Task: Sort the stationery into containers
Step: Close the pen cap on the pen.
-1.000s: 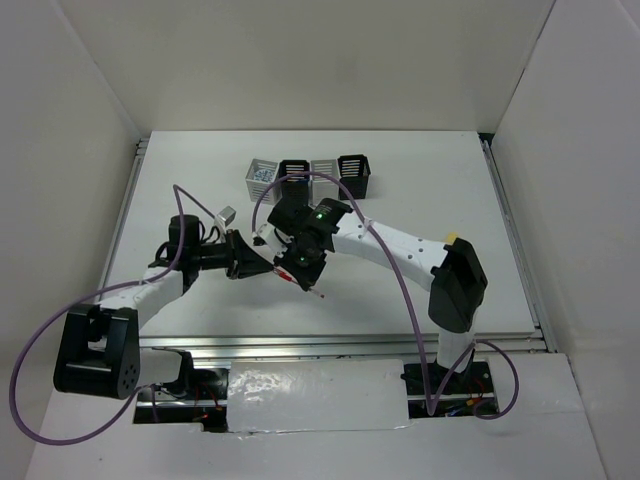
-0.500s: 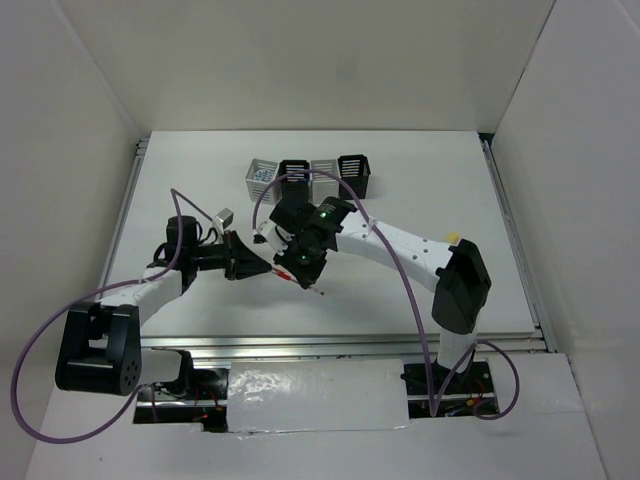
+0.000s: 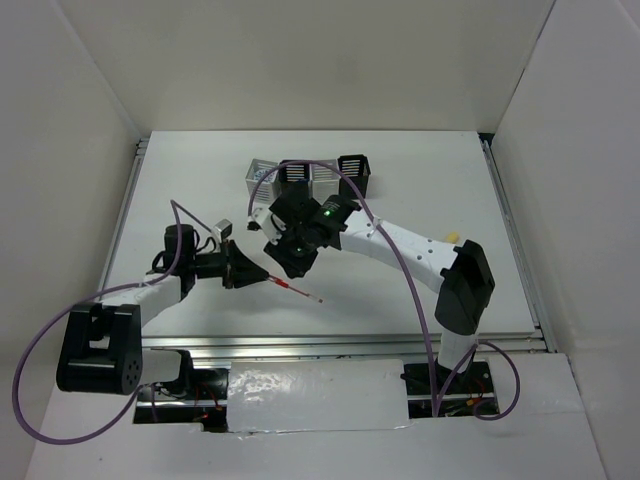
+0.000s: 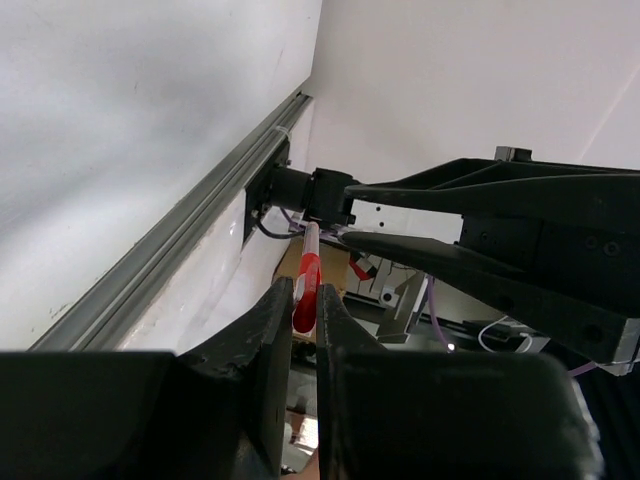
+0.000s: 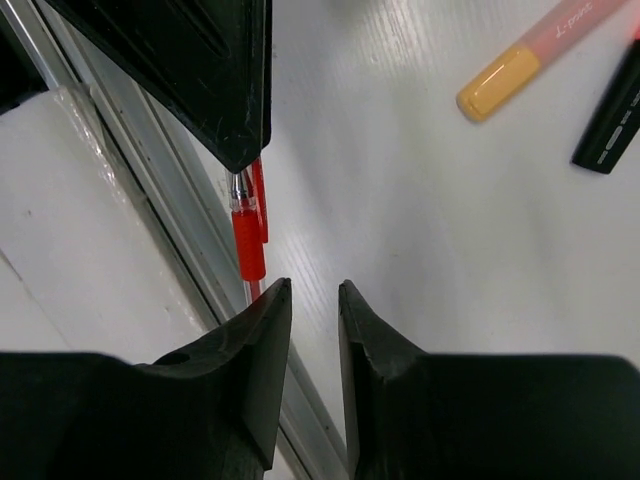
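Pinching the thin red pen (image 3: pixel 296 291) tightly in the left gripper (image 3: pixel 264 278), near one end, with most of the barrel sticking out toward the right arm, high over the white table (image 3: pixel 450 190) and well apart from the containers (image 3: pixel 354 176). Hovering with the right gripper (image 3: pixel 287 266) just above the pen, jaws standing apart, grasping nothing.

Probably getting ready for carrying the pen to one of the cups. For doing it well: moving the right arm aside first, since it is blocking the way to the row; then lifting slowly, turning the pen upright, aiming at the middle of one square opening.

Being careful with the barrel: thin, round, smooth plastic, partly clear, easily swivelling in a pinch. Being careful also with the slatted walls, easily catching a tip. Leaving the peach marker (image 5: pixel 545 50), glossy, with a yellow cap, lying flat on the table.
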`<state>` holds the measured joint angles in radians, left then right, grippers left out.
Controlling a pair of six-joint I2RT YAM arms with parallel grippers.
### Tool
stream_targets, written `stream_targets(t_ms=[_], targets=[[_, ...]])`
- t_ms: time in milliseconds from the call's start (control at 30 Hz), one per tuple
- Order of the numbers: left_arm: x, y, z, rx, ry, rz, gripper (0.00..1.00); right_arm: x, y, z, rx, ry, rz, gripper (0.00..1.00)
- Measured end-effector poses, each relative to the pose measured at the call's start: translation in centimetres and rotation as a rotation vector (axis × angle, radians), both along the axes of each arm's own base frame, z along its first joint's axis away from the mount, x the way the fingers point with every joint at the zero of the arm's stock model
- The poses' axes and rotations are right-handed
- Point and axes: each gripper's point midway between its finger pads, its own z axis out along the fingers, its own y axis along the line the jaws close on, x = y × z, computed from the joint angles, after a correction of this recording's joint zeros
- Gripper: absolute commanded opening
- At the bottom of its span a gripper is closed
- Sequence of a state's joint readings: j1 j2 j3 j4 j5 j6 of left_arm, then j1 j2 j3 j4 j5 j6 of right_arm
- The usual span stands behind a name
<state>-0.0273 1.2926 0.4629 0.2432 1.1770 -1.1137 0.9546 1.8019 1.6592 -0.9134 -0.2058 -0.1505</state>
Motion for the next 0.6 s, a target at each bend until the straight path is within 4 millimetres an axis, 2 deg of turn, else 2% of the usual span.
stream_targets(t_ms=[100,133,267,367,500,600], targets=[[0.0,0.3,-0.1,-0.009,0.015,0.013,0.0,0.3,0.3,0.1,0.014,-0.008,-0.005,0.45],[0.1,0.4,-0.1,-0.011,0.017,0.021,0.0,0.4,0.3,0.2,0.017,-0.008,-0.007,0.53],[0.6,1.1,-0.1,-0.018,0.029,0.051,0.0,0.7,0.2,0.6,0.037,-0.008,-0.02,0.65],[0.8,1.5,-0.1,-0.016,0.029,0.067,0.0,0.5,-0.8,1.5,0.071,0.006,-0.031,0.73],[1.0,1.6,0.0,-0.018,0.026,0.07,0.0,0.5,-3.3,3.3,0.124,0.005,-0.053,0.77],[1.1,1.6,0.3,-0.021,0.016,0.066,0.0,0.2,-4.9,3.4,0.135,0.013,-0.06,0.79]])
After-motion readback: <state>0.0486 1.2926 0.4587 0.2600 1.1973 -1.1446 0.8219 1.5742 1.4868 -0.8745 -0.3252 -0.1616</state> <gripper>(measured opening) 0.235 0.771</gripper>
